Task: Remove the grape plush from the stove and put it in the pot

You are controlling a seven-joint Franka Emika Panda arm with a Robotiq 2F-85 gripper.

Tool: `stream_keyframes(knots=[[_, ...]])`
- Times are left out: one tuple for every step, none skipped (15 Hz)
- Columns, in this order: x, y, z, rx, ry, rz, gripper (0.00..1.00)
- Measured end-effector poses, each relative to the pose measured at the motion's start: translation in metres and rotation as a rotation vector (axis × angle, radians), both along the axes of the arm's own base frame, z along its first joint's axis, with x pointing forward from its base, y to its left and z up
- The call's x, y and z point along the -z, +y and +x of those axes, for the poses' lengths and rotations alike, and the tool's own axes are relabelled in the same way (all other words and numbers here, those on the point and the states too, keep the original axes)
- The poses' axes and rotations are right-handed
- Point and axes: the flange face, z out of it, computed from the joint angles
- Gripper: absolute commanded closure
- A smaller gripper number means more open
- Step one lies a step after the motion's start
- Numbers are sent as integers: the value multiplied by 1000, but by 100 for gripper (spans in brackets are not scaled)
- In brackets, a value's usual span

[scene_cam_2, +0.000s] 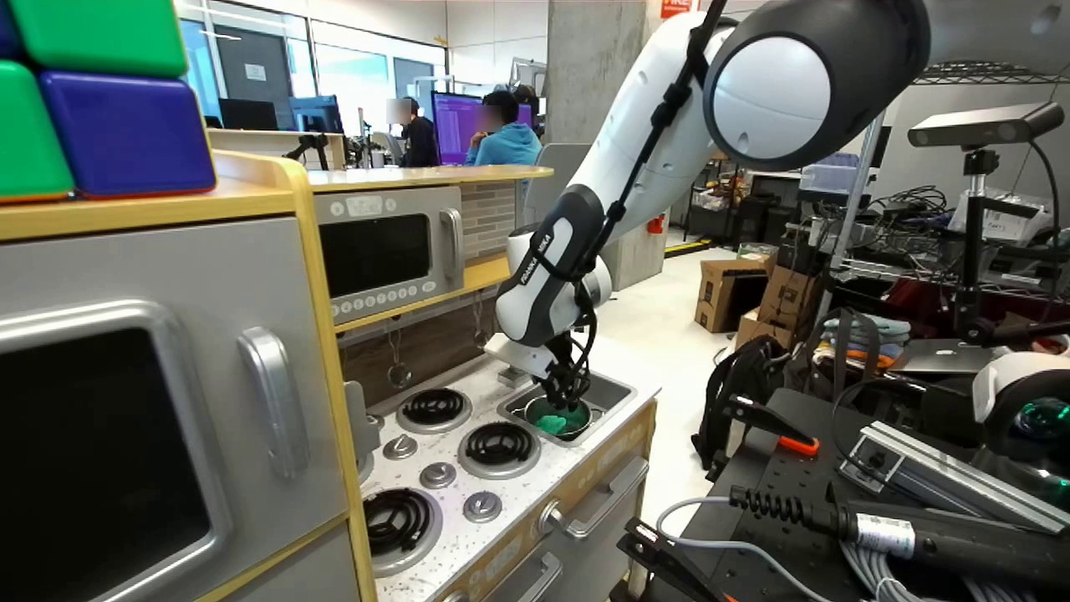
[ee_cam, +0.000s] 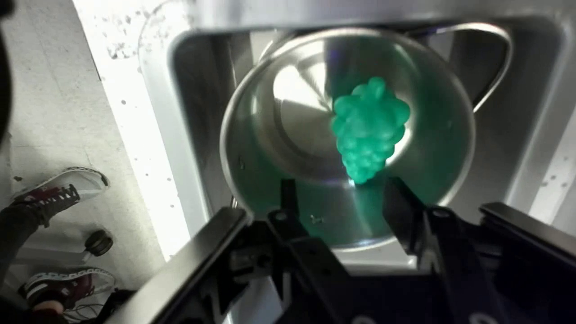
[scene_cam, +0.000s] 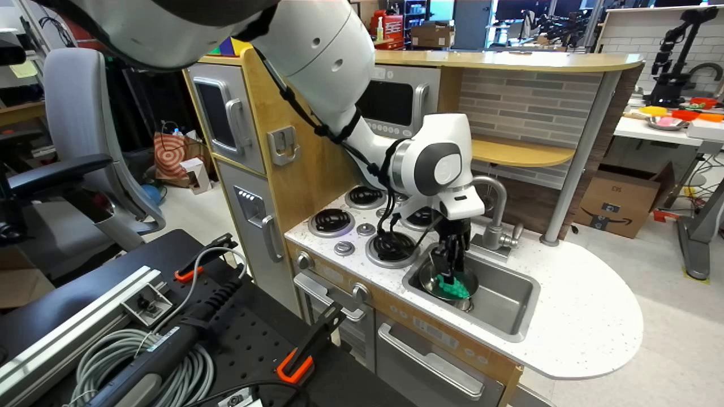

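Note:
The green grape plush (ee_cam: pixel 371 128) lies inside the steel pot (ee_cam: pixel 297 130), against its wall on one side in the wrist view. It also shows in both exterior views (scene_cam: pixel 454 289) (scene_cam_2: pixel 551 424). The pot stands in the sink basin, and its rim shows in both exterior views (scene_cam: pixel 475 282) (scene_cam_2: pixel 583 432). My gripper (ee_cam: pixel 342 191) is open, its black fingers apart with nothing between them, over the pot and short of the plush. It points down over the pot in both exterior views (scene_cam: pixel 451 274) (scene_cam_2: pixel 568 401). The stove (scene_cam: pixel 332 222) has its black burners (scene_cam_2: pixel 499 449) with no plush on them.
The rectangular steel sink (scene_cam: pixel 523 308) surrounds the pot closely, with the faucet (scene_cam: pixel 498 212) behind it. A silver microwave (scene_cam_2: pixel 389 251) and a yellow shelf (scene_cam: pixel 520 152) stand above the counter. A black table (scene_cam: pixel 249 333) with clamps and cables is in front.

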Motion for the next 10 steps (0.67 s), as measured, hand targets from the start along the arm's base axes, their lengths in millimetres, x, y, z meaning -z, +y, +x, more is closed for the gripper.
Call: stream_keyframes(knots=[[1,10,0,-31,6,22,8],[0,22,1,-69,13,46,1],[-3,36,0,-112,19,73,0],[-10,49,-1,-158,24,100,0],[-19,63,-3,-202,27,125,0],[-30,76,-5,-244,23,149,0],[-41,88,-7,-285,18,171,0],[-53,98,-11,-323,16,192,0],[-63,108,-16,-356,28,216,0],[-73,116,-22,-379,36,234,0]])
